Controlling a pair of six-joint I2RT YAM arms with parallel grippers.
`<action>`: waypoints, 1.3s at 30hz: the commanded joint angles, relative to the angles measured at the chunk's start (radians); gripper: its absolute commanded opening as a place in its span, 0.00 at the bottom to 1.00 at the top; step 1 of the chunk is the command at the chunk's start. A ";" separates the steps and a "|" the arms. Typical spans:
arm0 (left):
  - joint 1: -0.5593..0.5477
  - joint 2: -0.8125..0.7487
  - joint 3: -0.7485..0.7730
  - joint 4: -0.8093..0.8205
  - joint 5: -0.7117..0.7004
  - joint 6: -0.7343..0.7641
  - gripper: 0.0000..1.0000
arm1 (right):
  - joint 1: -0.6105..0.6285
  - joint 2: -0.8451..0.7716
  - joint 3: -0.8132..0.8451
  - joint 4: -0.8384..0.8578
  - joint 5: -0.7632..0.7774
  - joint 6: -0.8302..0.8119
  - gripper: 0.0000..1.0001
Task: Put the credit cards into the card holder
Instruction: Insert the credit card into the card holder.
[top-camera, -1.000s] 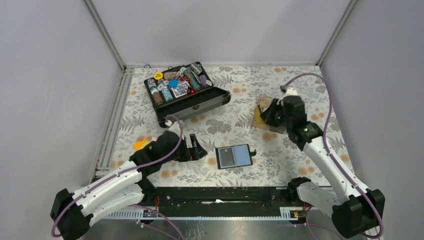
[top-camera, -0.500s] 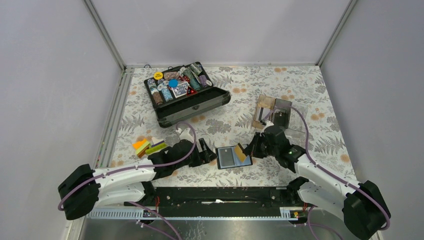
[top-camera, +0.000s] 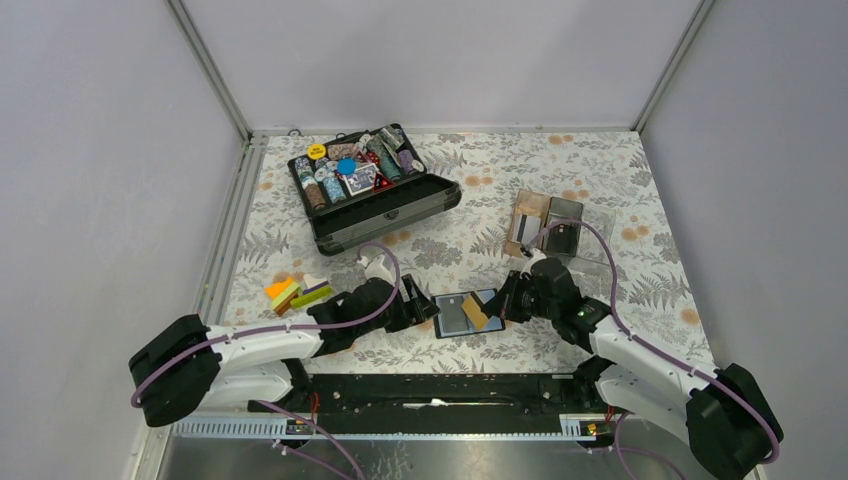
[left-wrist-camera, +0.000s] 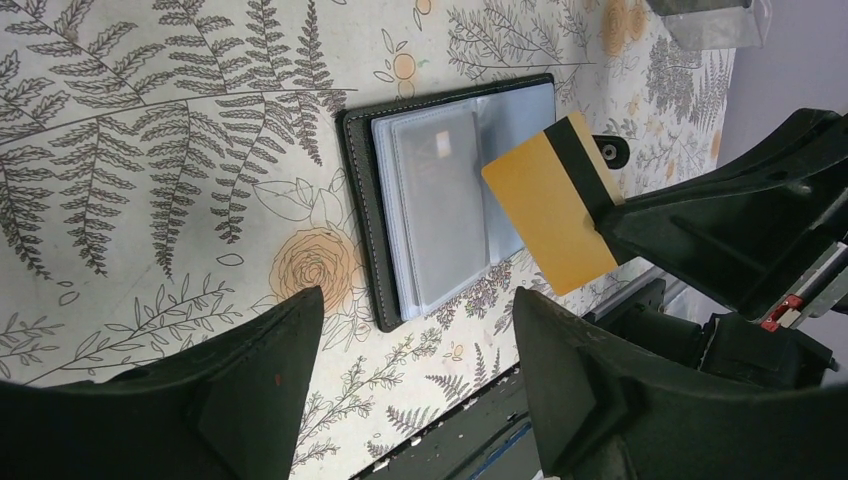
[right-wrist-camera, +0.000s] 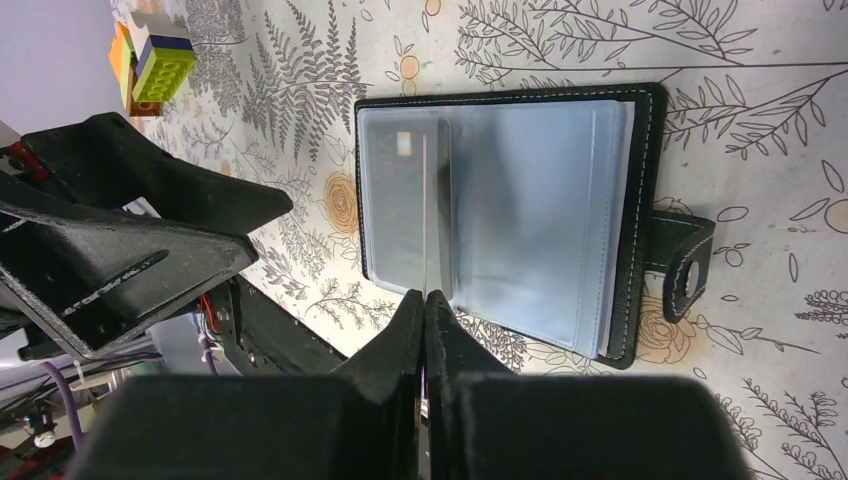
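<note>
Here, orange card (left-wrist-camera: 550, 215) clamped in right pincer (right-wrist-camera: 425, 300), above open card holder (right-wrist-camera: 540, 200)

Card holder (right-wrist-camera: 645, 150): matt blk leather

Both arms reach inward, left gripper (left-wrist-camera: 418, 300) agape, right gripper (right-wrist-camera: 425, 297) (tips together) pinching a credit card (left-wrist-camera: 550, 215).

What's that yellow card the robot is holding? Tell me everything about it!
The card is a thin, flat rectangle, yellow-orange with a black stripe along one edge, and it looks like plastic. The right gripper pinches its striped side. It hangs tilted over the clear pockets of the open black card holder, not yet slid in. Whether it touches a pocket is unclear.
</note>
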 joint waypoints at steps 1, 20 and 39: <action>-0.004 0.011 0.003 0.073 0.004 -0.014 0.71 | 0.007 -0.006 -0.016 0.034 -0.013 0.010 0.00; -0.005 0.033 0.006 0.077 0.011 -0.013 0.68 | 0.007 -0.042 -0.024 -0.013 0.023 -0.009 0.00; -0.011 0.125 0.022 0.118 0.024 -0.011 0.65 | 0.024 0.059 -0.050 0.024 0.007 -0.013 0.00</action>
